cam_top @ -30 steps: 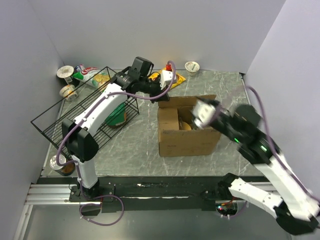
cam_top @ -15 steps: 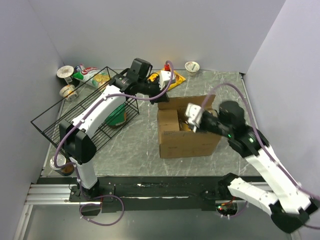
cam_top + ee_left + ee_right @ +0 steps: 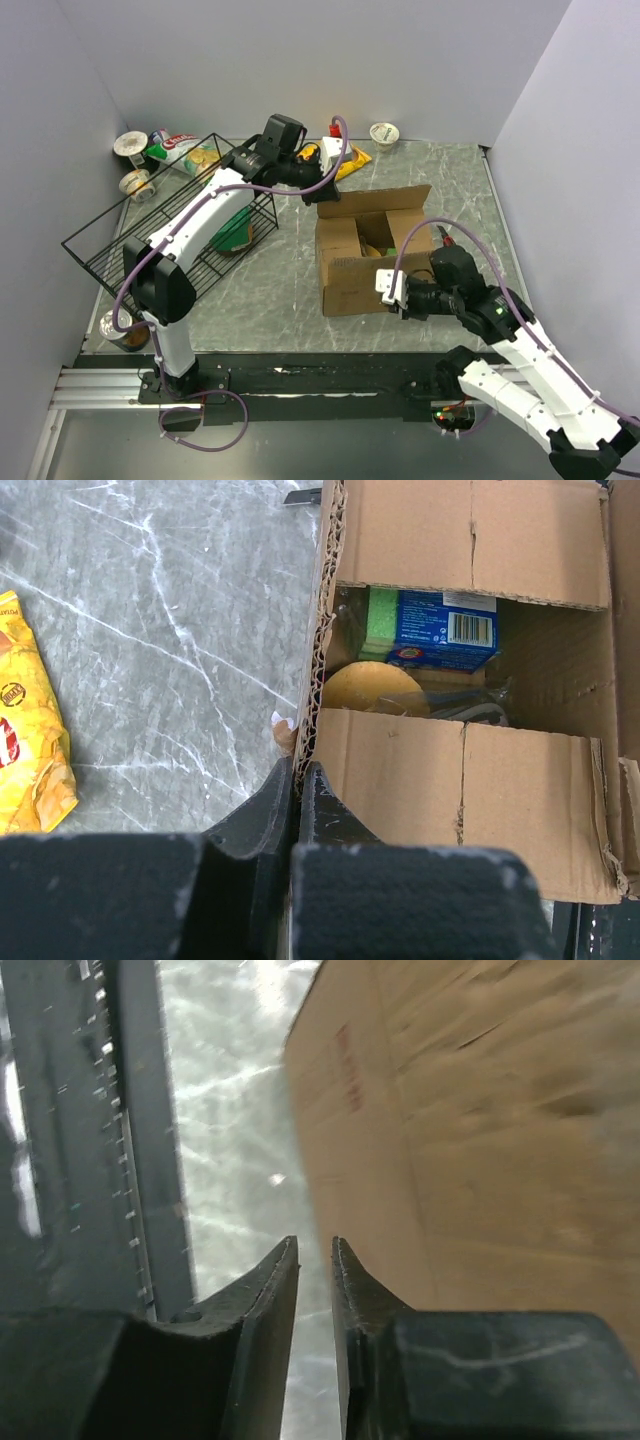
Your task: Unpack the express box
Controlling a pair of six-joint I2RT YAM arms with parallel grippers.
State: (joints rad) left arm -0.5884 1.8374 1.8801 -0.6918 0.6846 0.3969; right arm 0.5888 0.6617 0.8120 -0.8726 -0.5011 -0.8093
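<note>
Brown corrugated cardboard, the express box (image 3: 350,280) stands open near the middle of the grey marbled table (image 3: 270,290), right of the black wire basket (image 3: 110,250). Inside lie a blue-green carton (image 3: 435,630) and a round yellow item (image 3: 375,688). The left gripper (image 3: 298,770) is pinched tight on the torn corrugated edge at the box's far left corner. The right gripper (image 3: 315,1245) sits low beside the near wall, its fingers a narrow slit apart with nothing between them.
</note>
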